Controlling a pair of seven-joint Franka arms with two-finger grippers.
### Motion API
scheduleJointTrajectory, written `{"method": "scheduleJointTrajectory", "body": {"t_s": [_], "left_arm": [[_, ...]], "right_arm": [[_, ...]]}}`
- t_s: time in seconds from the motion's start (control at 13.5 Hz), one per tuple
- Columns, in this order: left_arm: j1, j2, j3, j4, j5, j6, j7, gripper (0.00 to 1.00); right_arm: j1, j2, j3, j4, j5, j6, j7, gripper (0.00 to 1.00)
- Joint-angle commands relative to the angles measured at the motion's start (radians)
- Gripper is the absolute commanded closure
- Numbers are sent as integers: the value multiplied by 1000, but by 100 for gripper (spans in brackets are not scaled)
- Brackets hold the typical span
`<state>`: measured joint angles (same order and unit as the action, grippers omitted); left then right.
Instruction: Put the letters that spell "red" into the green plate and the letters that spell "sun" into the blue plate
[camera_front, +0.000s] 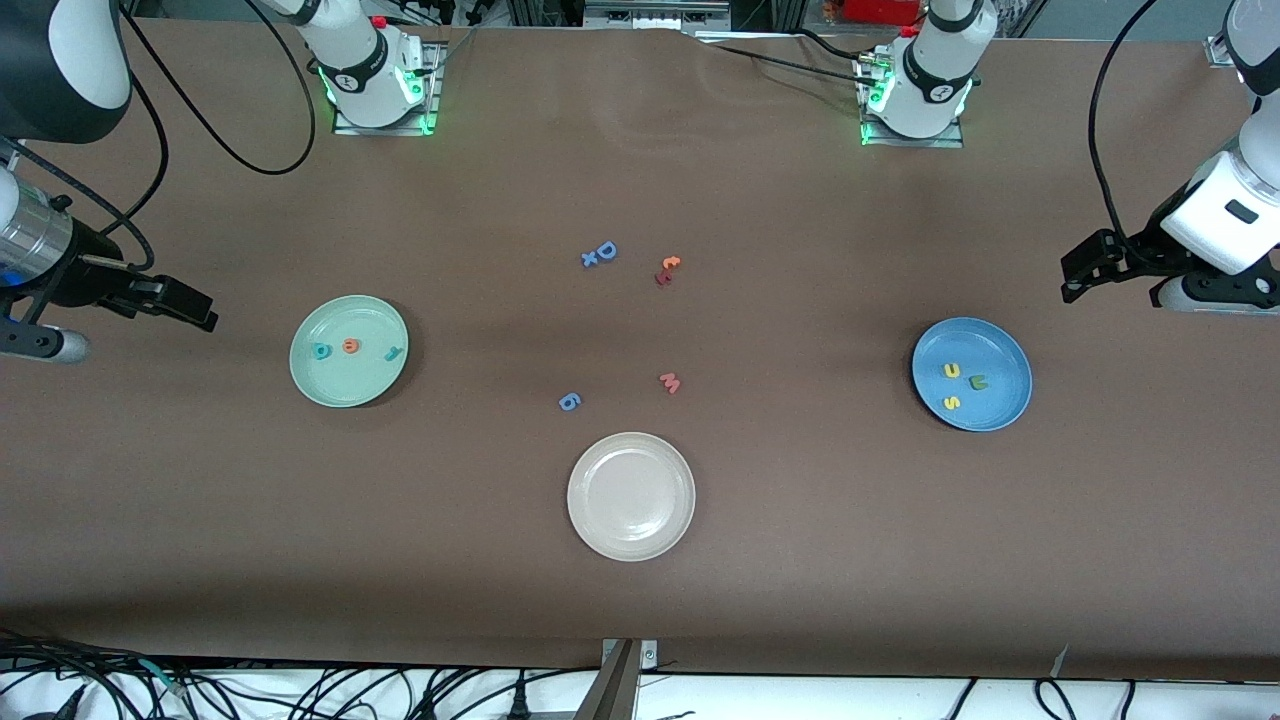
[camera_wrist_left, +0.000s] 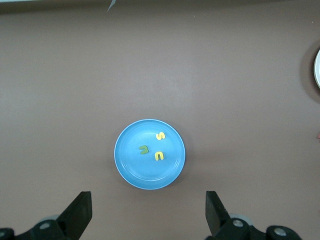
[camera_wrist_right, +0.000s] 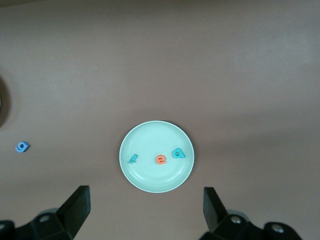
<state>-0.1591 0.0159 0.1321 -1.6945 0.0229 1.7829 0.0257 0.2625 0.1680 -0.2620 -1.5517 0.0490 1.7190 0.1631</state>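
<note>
Green plate (camera_front: 349, 351): holds the letters "red" (camera_front: 350, 346); blue plate (camera_front: 971, 374): holds the letters "sun" (camera_front: 953, 385); left gripper (camera_wrist_left: 149, 212) and right gripper (camera_wrist_right: 146, 211): spread wide, empty, one above each plate.

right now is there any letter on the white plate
No, the white plate holds nothing; the pink letter lies on the table beside it.

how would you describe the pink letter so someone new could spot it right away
Start at the cream-white plate, the plate nearest the front camera, mid-table. Just farther from the camera than its rim lie two loose letters: the pink letter and a blue one. It is the only pink piece near the plate, an "m" or "w" shape, lying alone on the bare brown table.
</note>
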Motion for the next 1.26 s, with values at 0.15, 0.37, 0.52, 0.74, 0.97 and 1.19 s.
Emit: {"method": "scheduleJointTrajectory", "body": {"t_s": [0.15,0.37,0.52,0.74,0.97,1.19], "left_arm": [[-14,-36,30,-30,-32,29,45,0],[-19,-39,38,-31,-34,27,46,0],[-17,-37,38,-25,-37,-5,57,0],[-16,-33,37,-14,-37,-36,97,0],[-16,-28,35,-13,-38,-49,105,0],[-19,-22,32,1,-38,-51,100,0]], "right_arm": [[1,-10,3,1,5,-13,0,0],[0,-9,3,2,6,-12,-2,0],[0,-9,3,4,8,-12,4,0],[0,-9,3,5,12,-13,4,0],[0,-7,1,19,8,-13,1,0],[0,-7,1,21,5,-13,0,0]]}}
